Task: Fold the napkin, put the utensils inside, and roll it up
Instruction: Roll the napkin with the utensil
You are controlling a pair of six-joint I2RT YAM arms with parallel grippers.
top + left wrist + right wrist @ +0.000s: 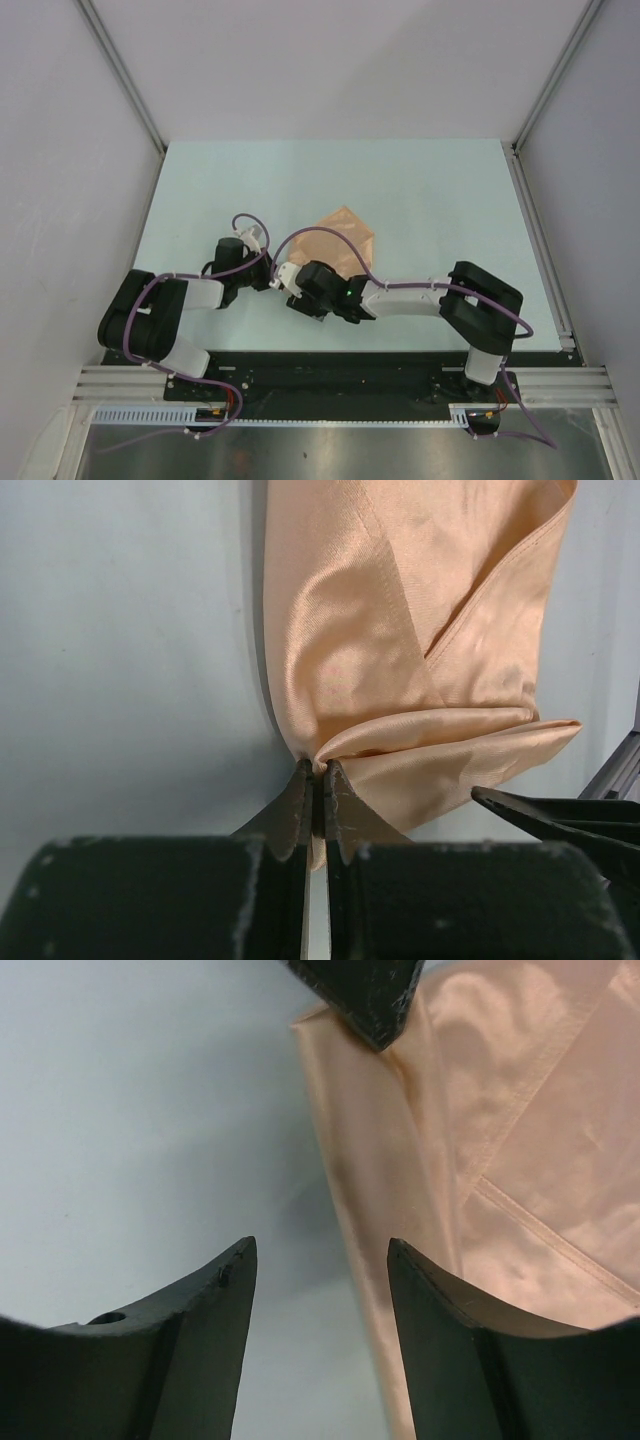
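Left pincer [316, 772] is clamped shut on a bunched edge of the napkin [400, 630]. The right pincer [320, 1260] stands open just beside that same edge, gripping nothing. The napkin lies partly folded on the bench [430, 190], just beyond both pincers. No utensil shows. To fold well, I judge the right pincer should pinch a neighbouring part of the edge, so both lift evenly, with the slippery satin held taut and the edges matched before it is laid over. Both arms reach inward and low, forearms nearly level, wrists meeting near the bench's front middle.
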